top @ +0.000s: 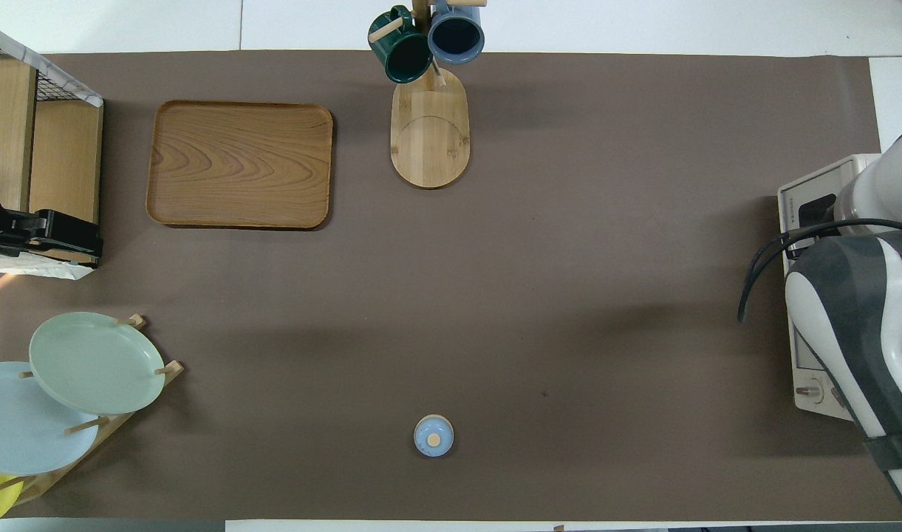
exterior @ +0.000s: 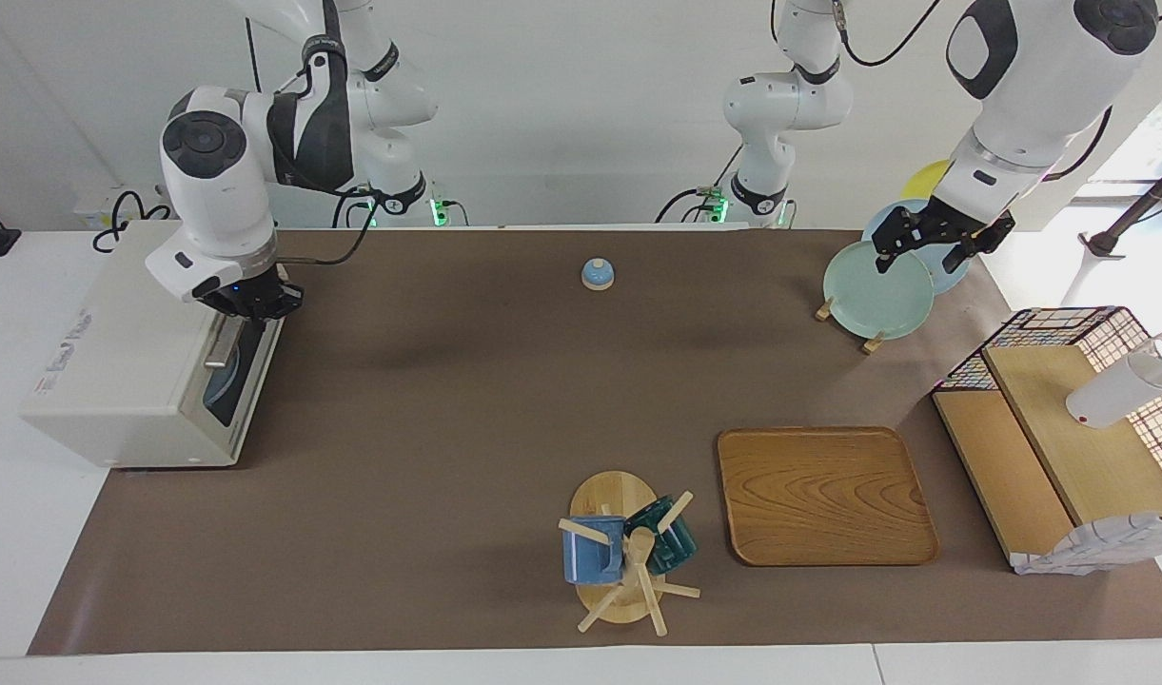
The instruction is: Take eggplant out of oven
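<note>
Fingers of the right gripper (exterior: 250, 306) point down over the metal bar handle (exterior: 221, 341) of the boxy cream-white toaster oven (exterior: 133, 366), which sits at the right arm's end of the table; whether they are spread or pinched cannot be told. Its dark glass door (exterior: 230, 379) looks shut or barely ajar. No slender dark purple eggplant shows in either view; it is presumably inside. Over the pale green plate (exterior: 876, 290) in its wooden rack, the left gripper (exterior: 933, 243) waits with its fingers spread and holding nothing.

Likely risks: the gripper slipping off the thin handle, or a sideways pull dragging the light oven along the brown table mat (exterior: 447, 400) instead of swinging the door down. The oven's base partly overhangs the mat's edge.

Room is generous. In front of the door the mat lies bare, the small blue bell (exterior: 597, 274), wooden mug stand (exterior: 619, 547) and wooden tray (exterior: 825, 495) all well apart.
</note>
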Controlling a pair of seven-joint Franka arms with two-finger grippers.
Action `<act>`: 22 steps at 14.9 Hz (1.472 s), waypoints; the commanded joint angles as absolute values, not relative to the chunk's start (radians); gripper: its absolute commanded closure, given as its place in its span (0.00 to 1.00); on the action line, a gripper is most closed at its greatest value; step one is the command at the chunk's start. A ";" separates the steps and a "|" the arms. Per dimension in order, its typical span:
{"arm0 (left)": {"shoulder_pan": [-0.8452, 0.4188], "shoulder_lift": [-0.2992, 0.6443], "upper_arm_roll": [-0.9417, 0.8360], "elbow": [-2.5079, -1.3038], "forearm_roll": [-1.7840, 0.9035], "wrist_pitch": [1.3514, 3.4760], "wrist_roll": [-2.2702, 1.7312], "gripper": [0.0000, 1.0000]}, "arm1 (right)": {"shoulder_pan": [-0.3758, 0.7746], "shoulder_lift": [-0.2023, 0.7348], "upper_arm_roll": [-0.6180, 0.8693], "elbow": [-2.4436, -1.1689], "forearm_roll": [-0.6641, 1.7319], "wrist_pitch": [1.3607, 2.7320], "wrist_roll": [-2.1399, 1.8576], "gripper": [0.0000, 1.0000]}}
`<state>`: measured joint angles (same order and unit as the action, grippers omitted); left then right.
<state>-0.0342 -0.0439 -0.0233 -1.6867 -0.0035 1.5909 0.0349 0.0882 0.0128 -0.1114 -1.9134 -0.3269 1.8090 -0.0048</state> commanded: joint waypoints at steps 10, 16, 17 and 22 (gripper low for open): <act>-0.035 -0.046 -0.023 -1.678 0.017 1.582 0.032 0.00 | -0.012 -0.026 -0.106 -2.048 -0.348 1.928 -0.126 1.00; -0.035 -0.046 -0.023 -1.678 0.017 1.582 0.032 0.00 | 0.054 -0.029 -0.104 -2.132 -0.255 2.058 -0.081 1.00; -0.035 -0.046 -0.023 -1.680 0.017 1.582 0.032 0.00 | 0.070 -0.025 -0.104 -2.140 -0.253 2.074 -0.065 1.00; -0.035 -0.046 -0.023 -1.680 0.017 1.582 0.032 0.00 | 0.121 0.147 -0.103 -2.252 -0.203 2.430 0.061 1.00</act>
